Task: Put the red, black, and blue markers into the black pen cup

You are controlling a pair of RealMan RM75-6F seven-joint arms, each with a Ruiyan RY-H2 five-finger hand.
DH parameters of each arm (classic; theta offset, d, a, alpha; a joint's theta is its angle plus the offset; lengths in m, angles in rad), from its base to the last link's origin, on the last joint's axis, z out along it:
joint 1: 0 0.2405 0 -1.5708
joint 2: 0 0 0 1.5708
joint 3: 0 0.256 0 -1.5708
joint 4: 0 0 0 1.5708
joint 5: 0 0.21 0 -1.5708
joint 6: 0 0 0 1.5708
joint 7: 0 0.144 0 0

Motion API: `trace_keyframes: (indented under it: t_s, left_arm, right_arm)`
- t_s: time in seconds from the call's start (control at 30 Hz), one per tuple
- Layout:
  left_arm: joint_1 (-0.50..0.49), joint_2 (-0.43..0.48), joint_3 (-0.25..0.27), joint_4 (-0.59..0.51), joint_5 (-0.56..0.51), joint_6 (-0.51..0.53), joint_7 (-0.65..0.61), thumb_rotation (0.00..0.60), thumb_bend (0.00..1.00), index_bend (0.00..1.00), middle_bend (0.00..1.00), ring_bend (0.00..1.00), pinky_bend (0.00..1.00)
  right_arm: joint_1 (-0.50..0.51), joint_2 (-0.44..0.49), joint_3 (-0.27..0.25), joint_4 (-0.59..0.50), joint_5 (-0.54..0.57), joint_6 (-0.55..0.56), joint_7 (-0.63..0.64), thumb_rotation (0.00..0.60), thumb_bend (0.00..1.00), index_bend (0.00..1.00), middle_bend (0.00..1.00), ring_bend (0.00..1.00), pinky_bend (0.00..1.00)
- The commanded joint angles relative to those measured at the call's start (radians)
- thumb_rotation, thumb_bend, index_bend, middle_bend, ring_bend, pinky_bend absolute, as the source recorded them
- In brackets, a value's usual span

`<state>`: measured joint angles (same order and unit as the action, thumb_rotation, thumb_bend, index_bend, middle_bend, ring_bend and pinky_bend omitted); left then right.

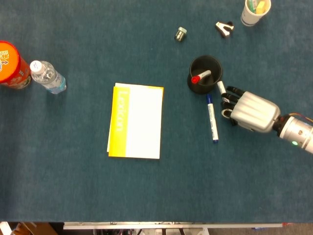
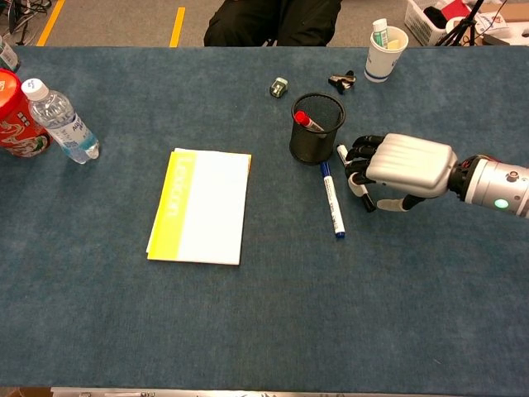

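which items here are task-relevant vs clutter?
Job: black pen cup, red marker already inside, blue marker on table, black marker under right hand.

Clutter: notebook, water bottle, red can, paper cup, binder clip.

head straight down, chest angled, same table (image 1: 58,161)

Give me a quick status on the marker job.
Right hand grips the black marker beside the pen cup. Left hand not in view. Red marker in cup; blue marker on table. Nothing blocking.

Black marker (image 2: 354,174) half-hidden under fingers (image 2: 360,157)
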<state>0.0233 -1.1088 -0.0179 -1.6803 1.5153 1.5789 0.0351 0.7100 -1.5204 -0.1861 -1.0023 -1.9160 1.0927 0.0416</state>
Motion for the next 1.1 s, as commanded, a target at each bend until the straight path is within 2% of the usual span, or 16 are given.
trace_keyframes:
  t_s: [0.03,0.83,1.1]
  left_arm:
    - [0.001,0.002,0.0,-0.002,-0.001,0.001,0.001,0.6,0.48,0.17,0.21,0.2,0.2]
    - [0.002,0.003,0.0,0.005,-0.004,-0.003,-0.007,0.6,0.48,0.17,0.21,0.2,0.2]
    - [0.002,0.002,0.0,0.011,-0.005,-0.005,-0.014,0.6,0.48,0.17,0.21,0.2,0.2]
  right_arm:
    - [0.001,-0.006,-0.005,0.008,0.001,-0.002,-0.002,0.6,0.24,0.46,0.34,0.19,0.15]
    - [0.007,-0.051,-0.011,0.057,0.035,-0.023,-0.029,0.6,0.25,0.46,0.34,0.19,0.15]
    - [0.006,-0.059,-0.012,0.059,0.048,-0.027,-0.026,0.6,0.31,0.46,0.34,0.19,0.15]
